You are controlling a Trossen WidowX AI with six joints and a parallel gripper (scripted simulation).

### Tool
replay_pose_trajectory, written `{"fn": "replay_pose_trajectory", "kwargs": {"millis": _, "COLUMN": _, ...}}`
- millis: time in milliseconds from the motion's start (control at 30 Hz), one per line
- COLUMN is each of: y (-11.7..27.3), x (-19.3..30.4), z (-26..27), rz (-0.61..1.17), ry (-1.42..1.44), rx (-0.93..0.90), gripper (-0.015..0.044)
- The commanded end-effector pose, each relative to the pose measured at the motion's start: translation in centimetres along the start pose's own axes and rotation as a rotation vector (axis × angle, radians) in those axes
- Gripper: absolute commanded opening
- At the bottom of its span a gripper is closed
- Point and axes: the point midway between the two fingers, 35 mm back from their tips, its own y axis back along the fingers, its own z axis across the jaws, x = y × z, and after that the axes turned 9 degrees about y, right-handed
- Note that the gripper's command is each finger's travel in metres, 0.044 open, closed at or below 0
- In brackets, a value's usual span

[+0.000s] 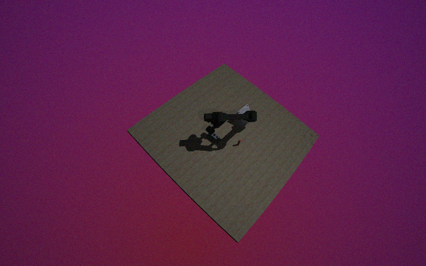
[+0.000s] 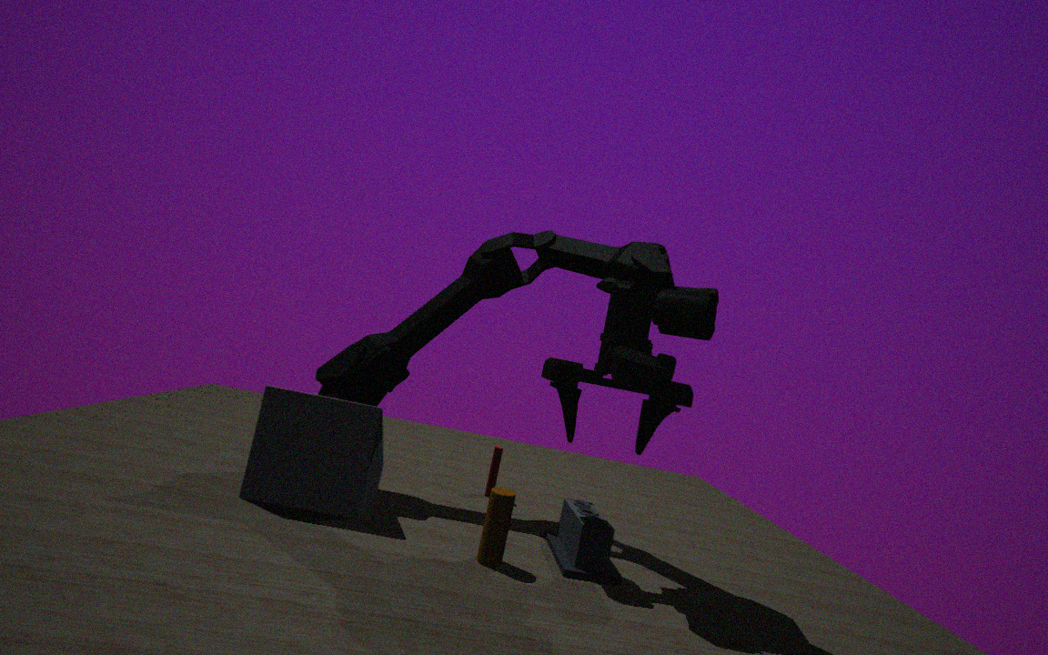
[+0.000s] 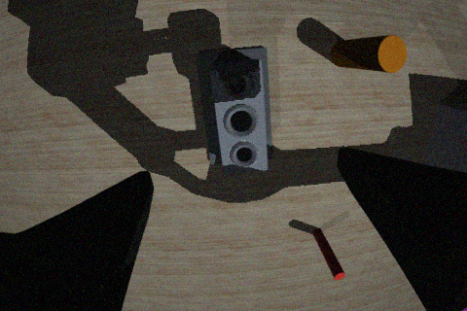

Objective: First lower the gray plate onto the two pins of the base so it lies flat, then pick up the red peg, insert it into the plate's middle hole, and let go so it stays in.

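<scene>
The gray plate [image 1: 215, 135] [image 2: 593, 544] [image 3: 258, 138] is a thick block with three holes in a row. It appears to rest flat on the thin base [image 2: 558, 555]; the pins cannot be made out, and shadow covers the far hole in the wrist view. My gripper [image 2: 604, 447] [image 3: 244, 162] is wide open and empty, well above the plate. The red peg [image 1: 239, 142] [image 2: 492, 472] [image 3: 329, 254] stands upright on the table, apart from the plate, and shows between my fingers low in the wrist view. The fingertips are unclear in the top view.
An orange cylinder [image 2: 495, 533] [image 3: 391, 53] stands upright near the plate. The arm's large gray mounting box [image 2: 307, 452] stands on the wooden table [image 1: 234, 198] [image 2: 145, 586] at the left in the exterior view. The arm's dark shadow crosses the plate and the table.
</scene>
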Motion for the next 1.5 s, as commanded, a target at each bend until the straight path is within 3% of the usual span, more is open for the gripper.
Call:
{"fn": "replay_pose_trajectory", "kwargs": {"millis": 0, "y": 0.4, "x": 2.1, "z": 0.0, "rz": 0.001, "ry": 0.038, "rx": 0.012, "gripper": 0.0440}}
{"fn": "replay_pose_trajectory", "kwargs": {"millis": 500, "y": 0.2, "x": 20.8, "z": -6.4, "rz": 0.014, "ry": 0.404, "rx": 0.012, "gripper": 0.0440}}
{"fn": "replay_pose_trajectory", "kwargs": {"millis": 733, "y": 0.0, "x": 21.1, "z": -7.1, "rz": 0.015, "ry": 0.408, "rx": 0.012, "gripper": 0.0440}}
{"fn": "replay_pose_trajectory", "kwargs": {"millis": 867, "y": -2.8, "x": 21.1, "z": -7.1, "rz": 0.015, "ry": 0.408, "rx": 0.011, "gripper": 0.0440}}
{"fn": "replay_pose_trajectory", "kwargs": {"millis": 1467, "y": -5.7, "x": 21.1, "z": -7.1, "rz": 0.015, "ry": 0.409, "rx": 0.011, "gripper": 0.0440}}
